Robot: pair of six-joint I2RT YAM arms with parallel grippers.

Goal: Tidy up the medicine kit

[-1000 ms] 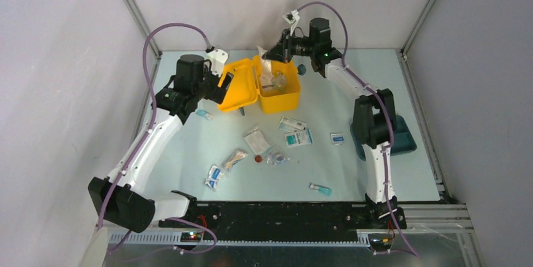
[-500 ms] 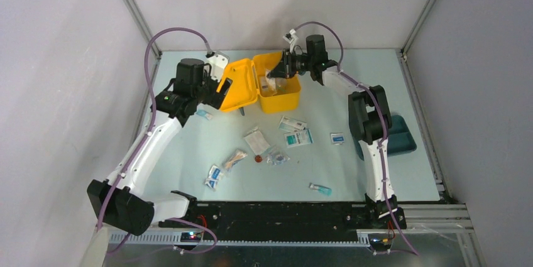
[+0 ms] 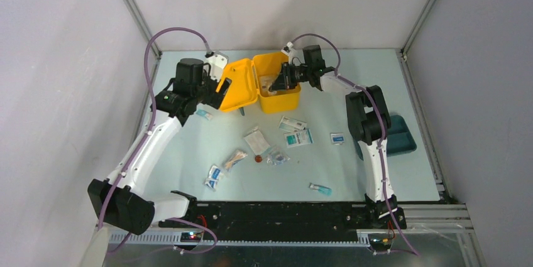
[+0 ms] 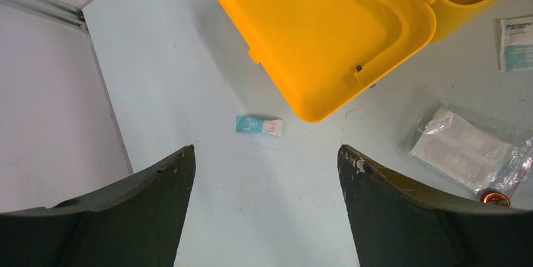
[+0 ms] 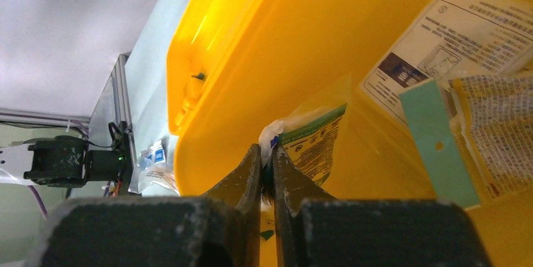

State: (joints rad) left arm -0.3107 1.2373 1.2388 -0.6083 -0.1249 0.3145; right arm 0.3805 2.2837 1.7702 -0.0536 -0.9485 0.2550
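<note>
The yellow medicine kit (image 3: 280, 98) stands open at the back of the table, its lid (image 3: 240, 85) laid out to the left. My right gripper (image 3: 281, 82) reaches down into the kit and is shut on a clear packet with green print (image 5: 312, 141), inside the yellow box (image 5: 264, 47). Other packets (image 5: 484, 129) lie in the box. My left gripper (image 3: 224, 87) hovers by the lid's left edge, open and empty. In the left wrist view the lid (image 4: 320, 28) lies ahead of the open gripper (image 4: 265, 154).
Loose sachets and packets lie in front of the kit: a small teal sachet (image 4: 259, 125), a clear bag (image 3: 257, 140), white-and-teal sachets (image 3: 298, 137), a small vial (image 3: 320, 189). A dark teal tray (image 3: 398, 135) sits at the right edge.
My right gripper has come down from above the kit into it, carrying the packet. My left gripper has barely moved.
</note>
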